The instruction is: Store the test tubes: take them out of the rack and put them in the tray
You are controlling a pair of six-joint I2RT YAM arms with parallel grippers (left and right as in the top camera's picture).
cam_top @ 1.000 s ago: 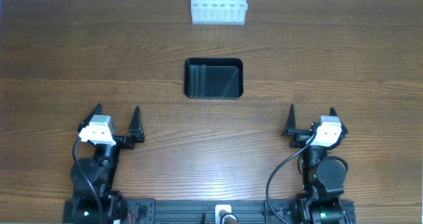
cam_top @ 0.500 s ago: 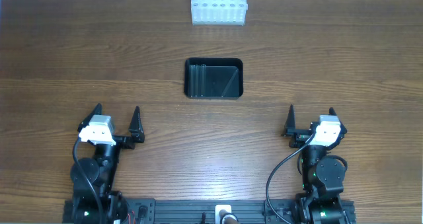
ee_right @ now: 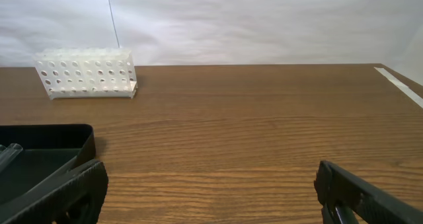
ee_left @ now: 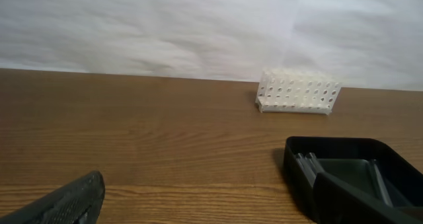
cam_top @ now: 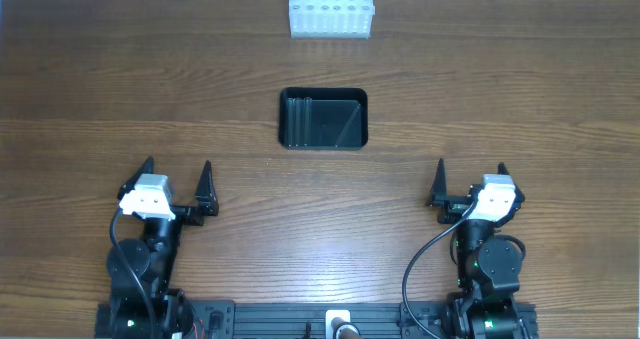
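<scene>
**Clerk:** Hazards from here?

**Checker:** Entry 1, rack: white, light-looking, standing loose at the far side of the table, well apart from both arms. Judged likely to slide or tip under an off-centre pull on a snug tube.
Entry 2, test tubes: clear, hard to make out. Several lying flat in the tray, mostly along its left side, one seemingly slanted. Cannot tell whether any remain in the rack; none seen standing above its top. Hence a risk of closing on an empty hole, or of overlooking a tube left behind.
Entry 3, tray: black, set between rack and arms, right in the line of a long reach. Liable to be nudged by a low wrist. Also apt to receive a tube dropped from height onto those already stored, with rolling, bouncing out or cracking as possible results.

**Clerk:** Jaws?

**Checker:** Left gripper: spread wide, holding nothing, touching nothing, poised near its own base, well short of the tray.
Right gripper: likewise spread wide, empty, clear of everything, near its base on the right side.

**Clerk:** Anything further to log?

**Checker:** Wide opening itself noted as a hazard: apt to brush neighbouring tubes or the rack wall if brought down without narrowing first. Long stretch to the rack also noted, with less steadiness expected at full extension.
</scene>
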